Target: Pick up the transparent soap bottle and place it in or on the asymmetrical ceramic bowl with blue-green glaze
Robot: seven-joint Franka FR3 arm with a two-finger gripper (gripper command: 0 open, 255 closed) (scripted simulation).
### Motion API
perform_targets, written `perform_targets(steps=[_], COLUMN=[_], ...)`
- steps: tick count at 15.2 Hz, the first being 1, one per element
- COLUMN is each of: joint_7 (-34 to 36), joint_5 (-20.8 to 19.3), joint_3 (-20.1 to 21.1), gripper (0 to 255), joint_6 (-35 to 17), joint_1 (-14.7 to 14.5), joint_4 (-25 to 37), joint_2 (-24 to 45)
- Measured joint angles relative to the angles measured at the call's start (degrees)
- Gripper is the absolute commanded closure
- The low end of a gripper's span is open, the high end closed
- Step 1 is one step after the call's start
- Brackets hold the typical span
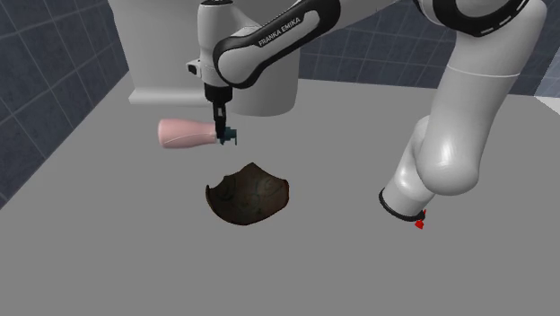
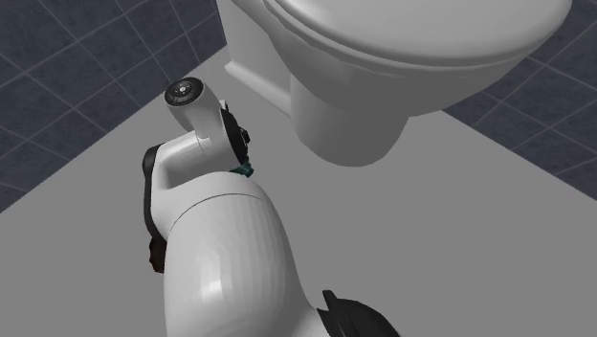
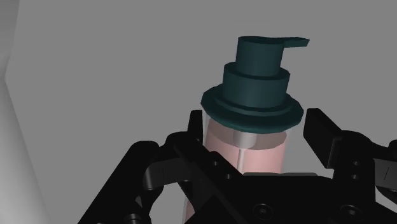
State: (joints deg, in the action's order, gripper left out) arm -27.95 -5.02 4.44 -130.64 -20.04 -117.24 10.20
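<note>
A plain grey floor [image 1: 108,251] spreads across the shoulder view, backed by a wall [image 1: 54,45] of dark blue tiles. A white toilet [image 1: 161,54] stands at the far side of the floor. In the second exterior view its bowl and seat loom at the upper right.

The arm [image 1: 462,117] rises at the shoulder view's right and bends over to the left. Its forearm crosses in front of the toilet and the hand points straight down.

The bowl [image 1: 249,197] sits on the floor nearer the camera. It is dark brown with a wavy, uneven rim, and it is upright.

The bottle [image 1: 184,134] is between the toilet and the bowl, just above the bowl in the shoulder view and apart from it. It is on its side, with its clear pink body stretching toward the shoulder view's left and its neck toward the right. I cannot tell whether it rests on the floor or is raised a little.

The gripper [image 1: 219,135] comes down on the bottle's neck end, so the body sticks out to one side of it. In the wrist view the bottle's shoulder lies right in the gripper. I cannot tell whether it is clamped or only bracketed.

The dark teal pump [image 3: 257,76] juts out past the gripper, its spout turned sideways.
</note>
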Motion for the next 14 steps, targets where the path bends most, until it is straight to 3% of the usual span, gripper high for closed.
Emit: perform_targets(steps=[14], joint_7=[-0.9], joint_5=[0.9], joint_3=[0.2], gripper=[255], joint_6=[9.8], joint_1=[0.0], joint_4=[5.4], joint_2=[-4.5])
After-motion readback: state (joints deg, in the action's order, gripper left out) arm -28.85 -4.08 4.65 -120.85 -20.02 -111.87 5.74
